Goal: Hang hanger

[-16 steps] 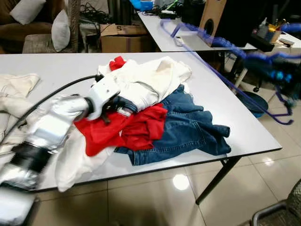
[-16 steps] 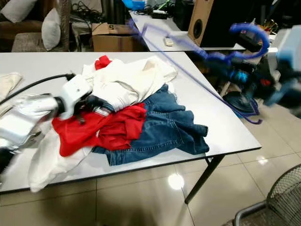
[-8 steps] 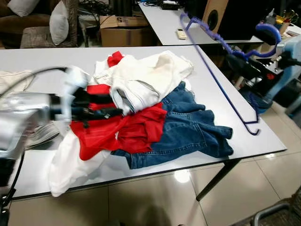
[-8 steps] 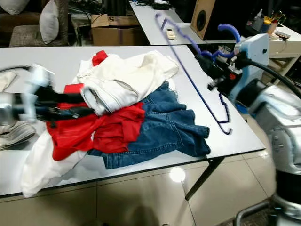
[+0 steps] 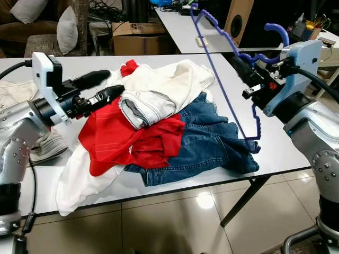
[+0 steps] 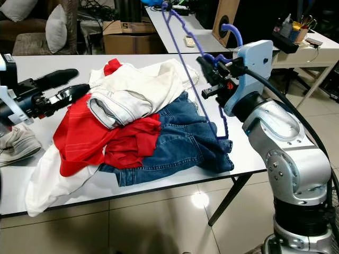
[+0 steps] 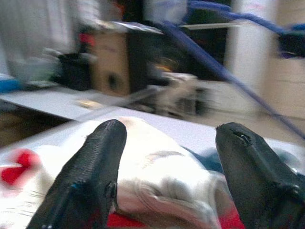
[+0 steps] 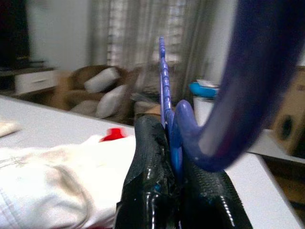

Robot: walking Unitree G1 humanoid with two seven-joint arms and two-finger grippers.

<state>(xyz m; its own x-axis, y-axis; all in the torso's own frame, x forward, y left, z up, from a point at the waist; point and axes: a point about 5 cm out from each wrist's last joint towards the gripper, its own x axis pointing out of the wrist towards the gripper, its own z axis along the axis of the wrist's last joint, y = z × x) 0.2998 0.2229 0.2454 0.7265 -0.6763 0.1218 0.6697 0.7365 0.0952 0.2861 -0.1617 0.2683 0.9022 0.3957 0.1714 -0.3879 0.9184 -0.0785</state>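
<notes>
Gripping a blue hanger (image 5: 222, 63) at its neck just below the hook, our right gripper (image 6: 211, 67) has its fingers clamped tight on it, holding it aloft over the table's (image 5: 275, 153) right edge, the frame slanting above the blue jeans (image 5: 212, 143). Our left gripper (image 5: 103, 87) hovers with fingers spread and empty over the left side of the clothes pile, beside a white garment (image 5: 159, 90) and red shirt (image 5: 116, 137).
</notes>
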